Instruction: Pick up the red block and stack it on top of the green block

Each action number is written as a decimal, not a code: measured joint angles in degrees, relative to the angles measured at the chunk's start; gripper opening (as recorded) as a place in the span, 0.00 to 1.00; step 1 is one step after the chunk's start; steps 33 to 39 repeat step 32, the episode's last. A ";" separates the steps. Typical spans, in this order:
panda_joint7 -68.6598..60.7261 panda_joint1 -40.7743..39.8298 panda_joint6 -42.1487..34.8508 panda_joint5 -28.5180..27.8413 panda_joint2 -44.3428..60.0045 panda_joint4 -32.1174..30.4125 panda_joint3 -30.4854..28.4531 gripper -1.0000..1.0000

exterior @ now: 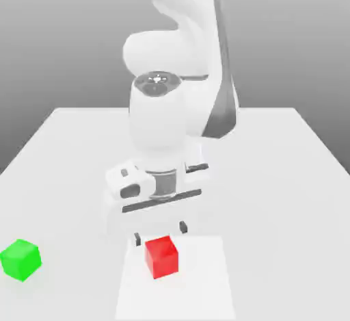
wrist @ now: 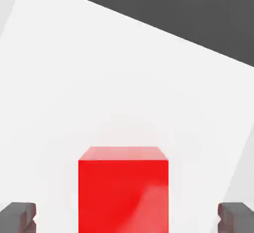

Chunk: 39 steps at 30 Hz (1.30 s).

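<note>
The glossy red block [exterior: 161, 257] sits on a thin white square sheet [exterior: 203, 278] laid on the pale grey worktop [exterior: 273, 196], and the two-finger pincer [exterior: 160, 233] of the white robot arm [exterior: 158, 121] hangs over it, spread wide and holding nothing. In the hand view the block lies between the dark fingertips, with a gap on each side and its faces squared to them. The bright green block [exterior: 21, 259] stands well apart, towards the exterior view's left, turned at an angle. The step in hand looks like the final lowering onto the red block. If the pincer closes too high, it may catch only the upper edges, and the block could tip or slip out during the lift. A sideways drift on the way down could land a fingertip on its top. Later, carrying it too low might knock the green block away, and releasing it off-centre or twisted could topple the stack.
</note>
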 joint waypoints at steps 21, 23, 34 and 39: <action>10.16 -15.24 -14.10 -1.27 -4.75 8.91 -7.33 0.00; 12.92 -18.95 -16.58 -0.31 -3.37 12.71 -10.29 0.00; 11.30 -24.19 -11.23 6.64 6.79 17.05 -9.85 1.00; 11.30 -24.19 -11.23 6.64 6.79 17.05 -9.85 1.00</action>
